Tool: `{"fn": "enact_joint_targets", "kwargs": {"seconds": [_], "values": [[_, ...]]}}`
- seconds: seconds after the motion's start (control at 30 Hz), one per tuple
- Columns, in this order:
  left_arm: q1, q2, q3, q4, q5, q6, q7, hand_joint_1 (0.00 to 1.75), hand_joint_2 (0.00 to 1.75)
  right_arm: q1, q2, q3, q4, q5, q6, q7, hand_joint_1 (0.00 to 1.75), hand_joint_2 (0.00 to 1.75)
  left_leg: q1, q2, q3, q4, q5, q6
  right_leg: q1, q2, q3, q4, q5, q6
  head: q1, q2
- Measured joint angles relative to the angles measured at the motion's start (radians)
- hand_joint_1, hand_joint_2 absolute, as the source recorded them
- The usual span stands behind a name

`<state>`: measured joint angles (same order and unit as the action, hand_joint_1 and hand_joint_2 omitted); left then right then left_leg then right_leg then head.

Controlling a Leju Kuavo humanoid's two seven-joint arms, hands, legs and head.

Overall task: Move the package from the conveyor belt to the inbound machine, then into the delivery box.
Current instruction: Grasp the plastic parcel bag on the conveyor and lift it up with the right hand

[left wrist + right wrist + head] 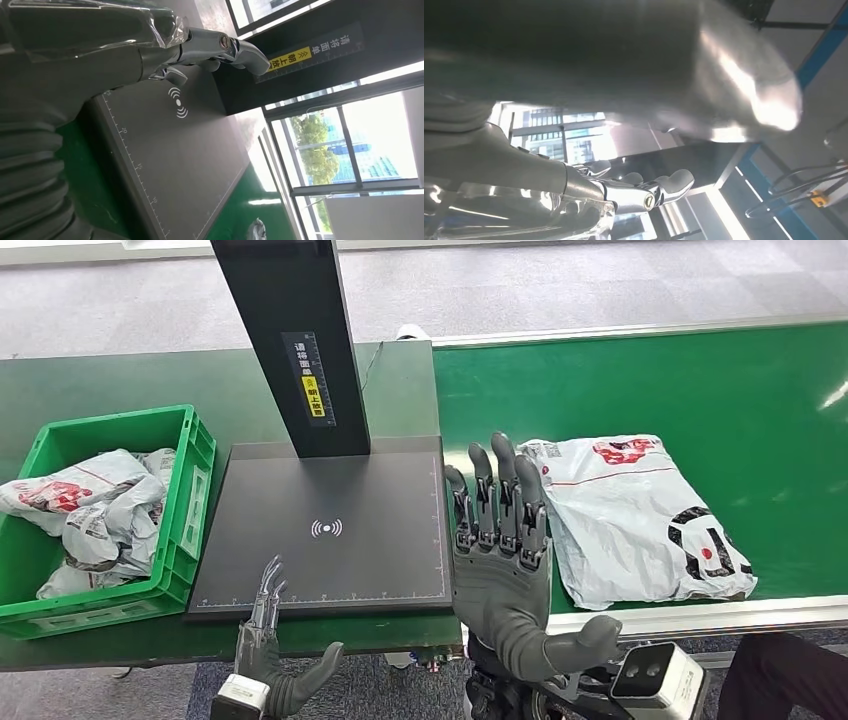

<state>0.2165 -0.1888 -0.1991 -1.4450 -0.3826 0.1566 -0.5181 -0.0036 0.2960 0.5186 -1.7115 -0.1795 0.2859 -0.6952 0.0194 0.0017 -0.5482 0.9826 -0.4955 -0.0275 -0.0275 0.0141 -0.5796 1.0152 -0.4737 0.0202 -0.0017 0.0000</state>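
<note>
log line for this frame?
package: on conveyor belt, untouched | right hand: open, raised beside it | left hand: open, at inbound machine edge

Head view looks down from high; left wrist view shares the scanner plate (330,530) close up

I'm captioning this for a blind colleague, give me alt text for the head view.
The robot's open right hand is raised beside a white package lying on the green conveyor belt. The dark scanner platform sits bare, with a green crate of packages at left.
</note>
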Motion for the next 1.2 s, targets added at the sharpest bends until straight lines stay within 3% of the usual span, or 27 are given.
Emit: {"fn": "enact_joint_targets", "kwargs": {"seconds": [0.03,0.1,0.13,0.2,0.27,0.3,0.33,0.4,0.47,0.63,0.8,1.03,1.2], "values": [[0.001,0.000,-0.001,-0.001,0.000,0.001,0.000,0.00,1.75,0.002,0.000,-0.004,0.004,0.022,-0.023,0.003,0.00,1.75,0.000,0.000,0.000,0.000,0.000,0.000,0.000,0.000,0.000,0.000,0.000,0.000,0.000,0.000],[0.005,0.000,-0.001,-0.005,-0.001,0.007,0.001,0.00,1.75,0.004,-0.001,-0.015,0.019,0.134,-0.148,0.027,0.00,1.75,0.000,0.000,0.000,0.000,0.000,0.000,0.000,0.000,0.000,0.000,0.000,0.000,0.000,0.000],[0.008,-0.001,-0.001,-0.009,-0.002,0.012,0.002,0.00,1.75,0.002,-0.002,-0.024,0.036,0.238,-0.258,0.060,0.00,1.75,0.000,0.000,0.000,0.000,0.000,0.000,0.000,0.000,0.000,0.000,0.000,0.000,0.000,0.000],[0.017,-0.004,-0.001,-0.023,-0.006,0.019,0.010,0.00,1.75,-0.014,-0.011,-0.052,0.103,0.494,-0.488,0.177,0.00,1.75,0.000,0.000,0.000,0.000,0.000,0.000,0.000,0.000,0.001,0.000,0.000,0.000,0.000,0.000],[0.024,-0.006,0.000,-0.040,-0.013,0.021,0.021,0.00,1.75,-0.051,-0.028,-0.085,0.195,0.732,-0.628,0.337,0.00,1.75,0.000,0.000,0.001,0.000,0.000,0.000,0.000,0.000,0.001,0.000,0.000,0.000,0.000,0.000],[0.026,-0.006,0.000,-0.048,-0.016,0.020,0.027,0.00,1.75,-0.073,-0.038,-0.102,0.241,0.818,-0.653,0.408,0.00,1.31,0.000,0.000,0.001,0.000,0.000,0.000,0.000,0.000,0.001,0.000,0.000,0.000,0.000,0.000],[0.028,-0.007,0.000,-0.055,-0.018,0.020,0.031,0.00,1.75,-0.093,-0.048,-0.120,0.285,0.880,-0.659,0.465,0.00,0.87,0.000,0.000,0.001,0.000,0.000,0.000,0.000,0.000,0.002,0.000,0.000,0.000,0.000,0.000],[0.031,-0.007,0.000,-0.066,-0.020,0.017,0.039,0.00,1.75,-0.125,-0.070,-0.157,0.358,0.943,-0.645,0.529,0.00,0.87,0.000,-0.001,0.001,0.000,0.000,0.000,-0.001,-0.001,0.002,0.000,0.000,0.000,0.000,0.000],[0.032,-0.007,0.001,-0.071,-0.018,0.010,0.041,0.00,1.75,-0.141,-0.100,-0.193,0.411,0.954,-0.626,0.542,0.00,1.75,0.000,-0.002,0.001,0.001,0.000,0.000,-0.001,-0.002,0.002,0.000,0.000,0.000,0.000,0.000],[0.019,-0.008,0.013,-0.067,-0.005,-0.003,0.026,0.00,1.75,-0.200,-0.187,-0.305,0.547,1.022,-0.639,0.615,0.00,1.75,0.000,-0.002,0.000,0.001,0.000,0.000,-0.001,-0.002,0.001,0.000,0.000,0.000,0.000,0.000],[-0.006,-0.016,0.024,-0.053,-0.016,-0.029,0.023,0.00,1.75,-0.327,-0.265,-0.424,0.723,1.160,-0.610,0.732,0.00,1.75,-0.001,-0.002,0.001,0.001,0.000,0.001,-0.001,-0.002,0.001,0.000,0.001,0.000,0.000,0.000],[-0.061,-0.020,0.030,-0.014,-0.022,-0.052,0.027,0.00,1.75,-0.515,-0.389,-0.561,1.028,1.251,-0.565,0.866,0.00,1.75,-0.001,-0.003,0.000,0.002,0.001,0.001,-0.001,-0.002,0.001,0.000,0.001,0.001,0.000,0.000],[-0.082,-0.022,0.031,0.004,-0.018,-0.053,0.028,0.00,1.75,-0.601,-0.459,-0.620,1.163,1.302,-0.521,0.955,0.00,1.75,-0.001,-0.002,0.000,0.002,0.001,0.001,-0.002,-0.002,0.000,0.000,0.001,0.001,-0.001,0.000]]}}
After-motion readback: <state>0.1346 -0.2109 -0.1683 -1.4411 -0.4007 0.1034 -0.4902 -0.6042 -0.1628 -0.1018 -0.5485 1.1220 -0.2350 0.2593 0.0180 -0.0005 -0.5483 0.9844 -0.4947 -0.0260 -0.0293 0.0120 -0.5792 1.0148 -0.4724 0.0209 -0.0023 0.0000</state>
